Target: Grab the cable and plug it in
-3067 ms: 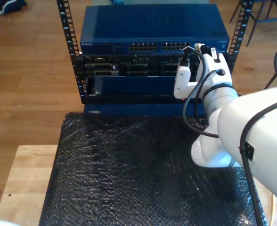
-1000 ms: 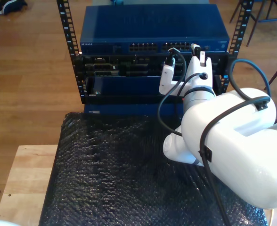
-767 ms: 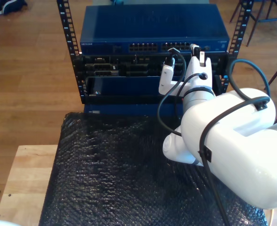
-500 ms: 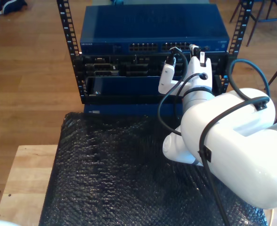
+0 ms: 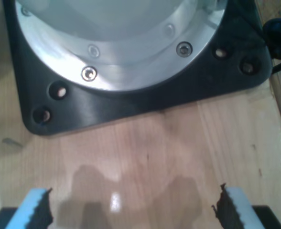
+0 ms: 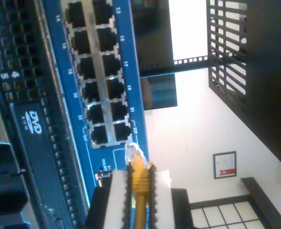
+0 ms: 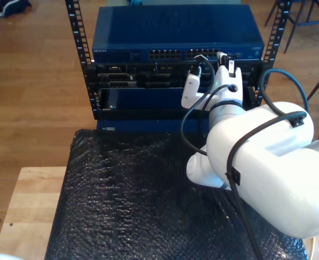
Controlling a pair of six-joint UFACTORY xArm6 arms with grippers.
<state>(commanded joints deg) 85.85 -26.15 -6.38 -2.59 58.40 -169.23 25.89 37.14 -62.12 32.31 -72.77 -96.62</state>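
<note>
- The cable is pinched between the pads of my second gripper; the yellow boot and clear clip connector stick out past the pad tips.
- The grab looks done. The plugging is not: the connector tip lies just off the end of the switch's port bank, touching no port that I can see, with the nearest sockets at about 10 o'clock from it in the second wrist view.
- In the exterior view, my second gripper sits at the blue switch face, at about 1 o'clock from the picture's centre, close against the port row.
- What I judge remains: line the clip up with an open socket, push in until seated, then let go.
- My first gripper has its jaws spread wide, holding nothing, above bare wooden board beside a black base plate; it plays no part now.
- The black bubble-wrap mat lies at 6 o'clock, below the rack.
</note>
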